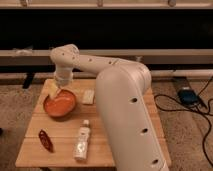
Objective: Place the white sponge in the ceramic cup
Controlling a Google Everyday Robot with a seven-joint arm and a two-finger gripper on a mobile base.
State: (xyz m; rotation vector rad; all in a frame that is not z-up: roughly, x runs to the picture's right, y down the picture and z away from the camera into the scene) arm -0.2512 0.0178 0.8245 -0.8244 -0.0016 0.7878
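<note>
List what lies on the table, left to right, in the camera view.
Red pepper-like object → orange bowl → white sponge. The gripper hangs over the bowl's far left rim. The white bottle overlaps the sponge's span, so it is left out.

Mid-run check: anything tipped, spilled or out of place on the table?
The bottle lies on its side near the table's front edge instead of standing. Nothing looks spilled. The gripper hangs at the bowl's back-left rim; the sponge lies flat beside the bowl.
</note>
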